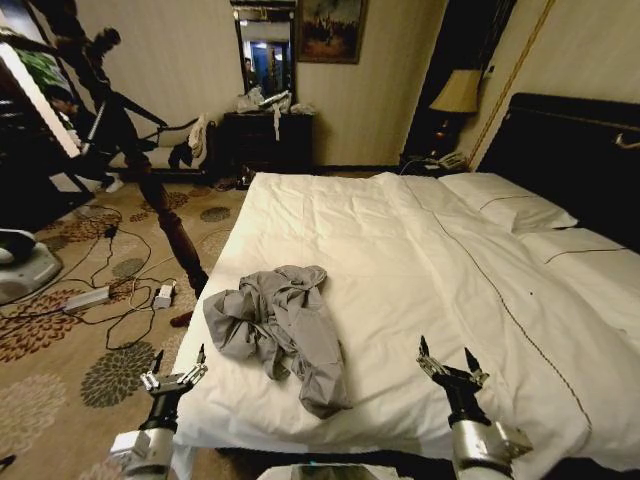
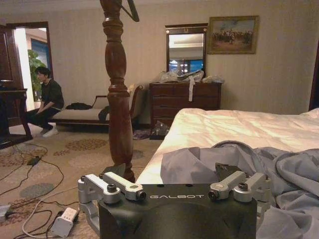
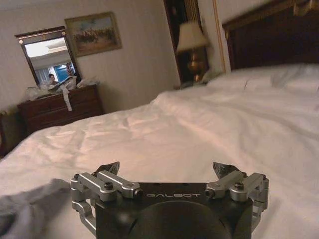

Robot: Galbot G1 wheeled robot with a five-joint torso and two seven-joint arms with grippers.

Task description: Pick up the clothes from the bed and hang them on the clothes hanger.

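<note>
The clothes, a crumpled light grey shirt (image 1: 275,328), lie on the near left part of the bed (image 1: 400,240), on its white duvet. My left gripper (image 1: 178,362) is open at the bed's near left corner, just left of the shirt. In the left wrist view the left gripper (image 2: 172,171) has the grey fabric (image 2: 284,169) right ahead of it. My right gripper (image 1: 447,357) is open over bare duvet, to the right of the shirt. In the right wrist view the right gripper (image 3: 167,169) has the shirt's edge (image 3: 25,209) off to one side. The clothes hanger is high on the tall wooden stand.
A tall turned dark wooden stand (image 1: 150,190) (image 2: 119,99) rises from the carpet left of the bed. Cables and power strips (image 1: 90,295) lie on the floor there. A dresser with a mirror (image 1: 268,140) stands beyond the bed's foot. Pillows (image 1: 510,200), a black headboard (image 1: 570,150) and a lamp (image 1: 458,92) are on the right.
</note>
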